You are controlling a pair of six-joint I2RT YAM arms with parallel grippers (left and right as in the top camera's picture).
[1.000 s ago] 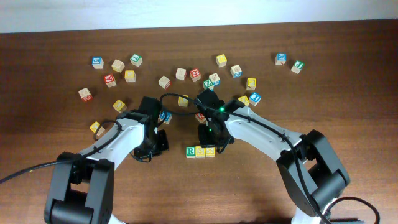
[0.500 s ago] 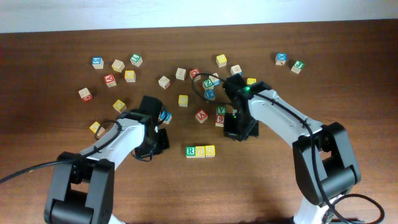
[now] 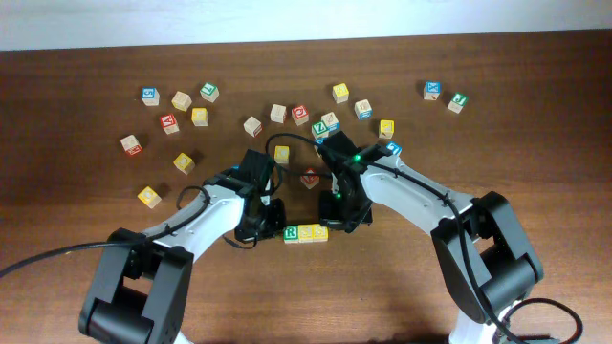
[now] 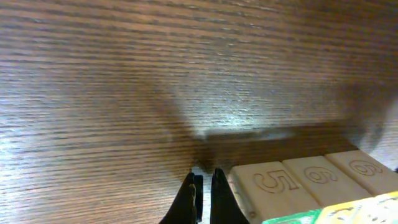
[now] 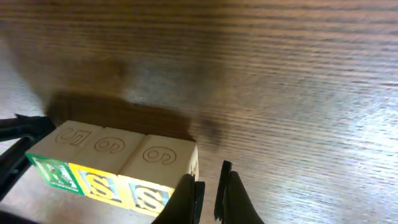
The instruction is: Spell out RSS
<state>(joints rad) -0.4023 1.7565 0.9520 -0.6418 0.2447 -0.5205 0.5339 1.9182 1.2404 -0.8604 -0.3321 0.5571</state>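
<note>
The three cubes stand in a touching row on the table: the green-and-white R cube (image 3: 292, 232) at the left, then two yellow S cubes (image 3: 307, 232) (image 3: 321, 231). My left gripper (image 3: 276, 229) is shut and empty, right beside the R end of the row. In the left wrist view its fingertips (image 4: 202, 193) sit just left of the cube face showing a 5 (image 4: 270, 183). My right gripper (image 3: 337, 221) is shut and empty at the S end. In the right wrist view its fingertips (image 5: 210, 196) are beside the last S cube (image 5: 149, 194), with the R cube (image 5: 53, 171) at the far end.
Several other letter cubes lie scattered behind the row: a red one (image 3: 311, 179), a yellow one (image 3: 282, 153), a blue one (image 3: 392, 148) and a yellow one at the left (image 3: 149, 197). More stand near the table's far edge (image 3: 306, 43).
My left gripper has moved right to the R end of the row. My right gripper swung away to the upper right, then came back down to the S end.
</note>
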